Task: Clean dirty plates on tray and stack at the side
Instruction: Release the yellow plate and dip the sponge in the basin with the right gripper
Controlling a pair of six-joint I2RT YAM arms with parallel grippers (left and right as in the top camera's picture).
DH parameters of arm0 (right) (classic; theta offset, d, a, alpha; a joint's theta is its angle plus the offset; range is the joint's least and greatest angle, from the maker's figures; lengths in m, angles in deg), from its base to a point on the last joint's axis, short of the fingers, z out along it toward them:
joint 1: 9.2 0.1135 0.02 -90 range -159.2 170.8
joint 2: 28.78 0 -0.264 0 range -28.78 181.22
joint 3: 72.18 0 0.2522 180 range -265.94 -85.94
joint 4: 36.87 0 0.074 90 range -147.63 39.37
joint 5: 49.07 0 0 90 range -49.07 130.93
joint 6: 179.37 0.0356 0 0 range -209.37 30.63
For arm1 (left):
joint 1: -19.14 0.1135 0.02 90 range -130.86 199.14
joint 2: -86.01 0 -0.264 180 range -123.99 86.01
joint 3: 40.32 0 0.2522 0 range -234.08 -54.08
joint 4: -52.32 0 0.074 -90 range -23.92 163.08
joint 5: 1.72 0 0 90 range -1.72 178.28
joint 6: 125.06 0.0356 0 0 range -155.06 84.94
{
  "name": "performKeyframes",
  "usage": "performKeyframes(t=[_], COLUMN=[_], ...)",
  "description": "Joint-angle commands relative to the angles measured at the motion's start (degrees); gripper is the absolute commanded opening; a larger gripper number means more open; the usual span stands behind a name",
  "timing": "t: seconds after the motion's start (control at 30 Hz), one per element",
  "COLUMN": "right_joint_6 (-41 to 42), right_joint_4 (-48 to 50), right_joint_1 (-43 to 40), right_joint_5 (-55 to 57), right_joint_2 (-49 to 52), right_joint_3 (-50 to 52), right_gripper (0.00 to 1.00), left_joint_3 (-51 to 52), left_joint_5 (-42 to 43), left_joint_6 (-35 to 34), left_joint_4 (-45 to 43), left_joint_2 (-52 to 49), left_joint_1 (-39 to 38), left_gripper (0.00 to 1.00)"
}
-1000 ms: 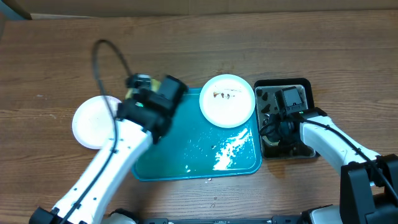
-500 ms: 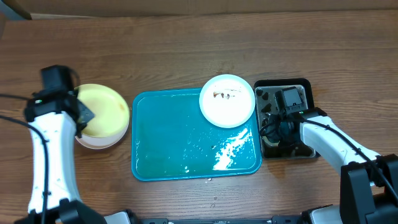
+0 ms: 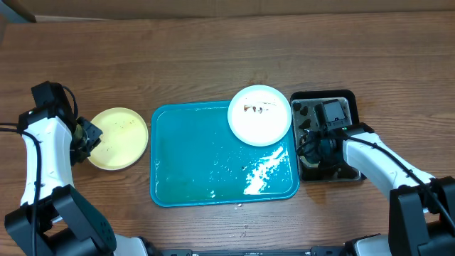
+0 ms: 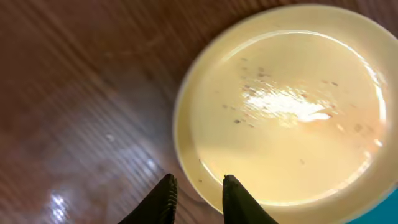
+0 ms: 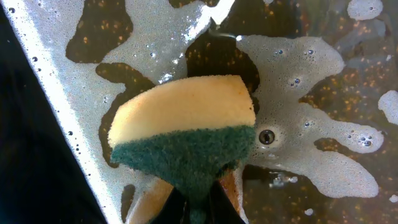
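Note:
A pale yellow plate (image 3: 119, 136) lies stacked on a white plate, left of the teal tray (image 3: 206, 171). My left gripper (image 3: 90, 138) is at the plate's left rim. In the left wrist view its jaws (image 4: 199, 196) stand a little open astride the rim of the yellow plate (image 4: 280, 106), one finger over the plate, the other over the wood. A white plate (image 3: 259, 114) with brown smears sits in the tray's far right corner. My right gripper (image 3: 313, 146) is down in the black tray, shut (image 5: 198, 206) on a yellow-and-green sponge (image 5: 186, 130).
The narrow black tray (image 3: 341, 97) of foamy brown water (image 5: 298, 143) stands right of the teal tray. Water and foam streaks (image 3: 259, 171) lie on the teal tray's right half. A black cable (image 3: 67, 99) runs along my left arm.
The left arm swung from above the tray's left end to the table's left. The yellow plate now lies level where a white plate showed, and the left jaws have parted. The right arm is still.

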Motion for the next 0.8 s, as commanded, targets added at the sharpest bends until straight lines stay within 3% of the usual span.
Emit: performKeyframes(t=[0.0, 0.27, 0.47, 0.67, 0.77], right_joint_6=[0.02, -4.35, -8.68, 2.56, 3.50], right_joint_4=[-0.39, -0.96, -2.75, -4.59, -4.50], right_joint_1=[-0.07, -0.20, -2.40, -5.42, -5.33], right_joint_5=[-0.96, -0.96, -0.92, -1.05, -5.77], right_joint_2=[-0.83, -0.85, -0.83, -0.39, 0.33], right_joint_3=[1.01, -0.31, -5.05, -3.13, -0.76], right_gripper=[0.04, 0.04, 0.04, 0.04, 0.04], left_joint_3=[-1.31, -1.29, -1.29, -1.29, -1.29], left_joint_5=[10.86, 26.38, 25.94, 21.38, 19.50], left_joint_6=[3.87, 9.70, 10.45, 10.16, 9.94], left_joint_4=[0.15, 4.15, 5.60, 5.42, 5.25], left_joint_2=[0.74, 2.60, 2.58, 2.58, 2.58], left_joint_1=[-0.52, -7.63, -17.73, -26.84, -30.29], left_gripper=[0.28, 0.29, 0.30, 0.31, 0.31])
